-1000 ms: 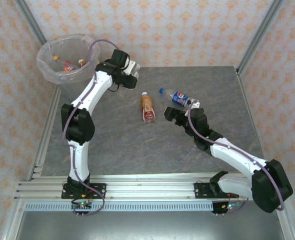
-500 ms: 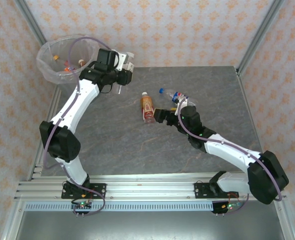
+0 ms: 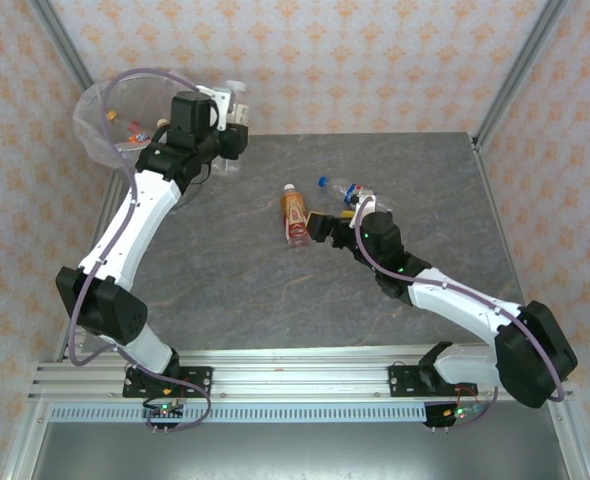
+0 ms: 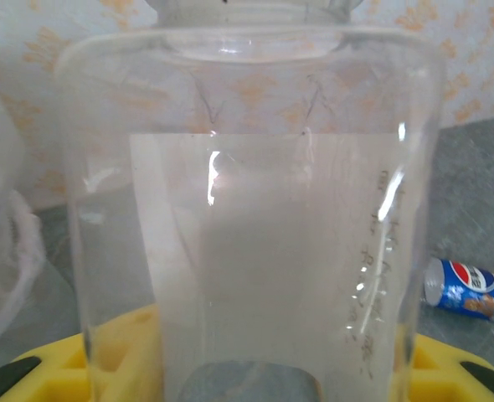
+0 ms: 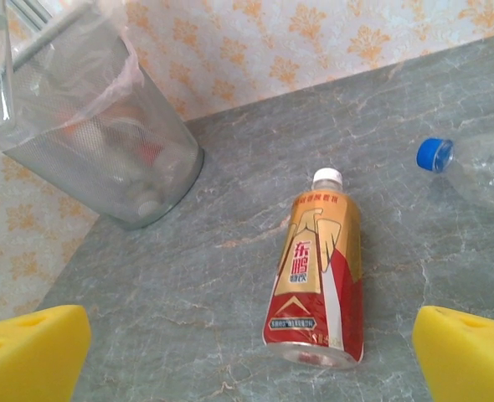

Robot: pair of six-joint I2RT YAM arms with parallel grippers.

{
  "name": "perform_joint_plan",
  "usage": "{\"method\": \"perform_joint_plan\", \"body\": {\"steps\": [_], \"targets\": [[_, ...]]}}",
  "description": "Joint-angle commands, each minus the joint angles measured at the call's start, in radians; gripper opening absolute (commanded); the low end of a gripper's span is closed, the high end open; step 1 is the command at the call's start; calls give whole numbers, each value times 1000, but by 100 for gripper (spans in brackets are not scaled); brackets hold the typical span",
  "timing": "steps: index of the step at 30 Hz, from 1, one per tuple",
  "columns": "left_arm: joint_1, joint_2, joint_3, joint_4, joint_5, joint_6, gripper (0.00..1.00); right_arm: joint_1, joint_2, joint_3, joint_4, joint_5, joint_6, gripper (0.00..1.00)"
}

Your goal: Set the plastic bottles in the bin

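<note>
My left gripper (image 3: 229,128) is shut on a clear plastic bottle (image 3: 237,100) with a pale label, held in the air just right of the bin (image 3: 97,118). The left wrist view looks through this bottle (image 4: 255,218), with yellow fingertips (image 4: 117,352) at either side. Several bottles (image 3: 135,128) lie inside the bin. A gold and red bottle (image 3: 295,215) lies on the table, and my open right gripper (image 3: 323,226) hovers at its right. From the right wrist, that bottle (image 5: 318,268) lies between the spread yellow fingertips (image 5: 29,352). A blue-capped Pepsi bottle (image 3: 350,190) lies behind the right gripper.
The grey mesh bin (image 5: 105,151) stands on the table's far left corner, lined with a clear bag (image 4: 4,251). Aluminium frame posts (image 3: 520,70) and papered walls close in the table. The grey marble tabletop (image 3: 235,280) lies bare in front.
The left arm has swung up and left towards the bin with the clear bottle in its grip. The right gripper has slid left, closer to the gold and red bottle.
</note>
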Motion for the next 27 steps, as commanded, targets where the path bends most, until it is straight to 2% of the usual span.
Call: {"method": "perform_joint_plan", "body": {"steps": [1, 5, 11, 15, 23, 27], "targets": [[32, -60, -13, 76, -82, -60, 39, 8, -67, -22, 99, 34, -48, 99], [105, -61, 26, 69, 14, -147, 40, 9, -99, -29, 99, 9, -76, 99], [139, -35, 114, 32, -6, -150, 40, 8, -92, -30, 101, -8, -64, 99], [141, -2, 196, 6, -78, -66, 40, 8, -82, -29, 106, -4, -62, 99], [153, 14, 216, 104, -180, 138, 40, 8, -83, -40, 120, 24, -46, 99], [163, 63, 264, 117, -291, 285, 40, 8, -83, -47, 124, 37, -45, 99]]}}
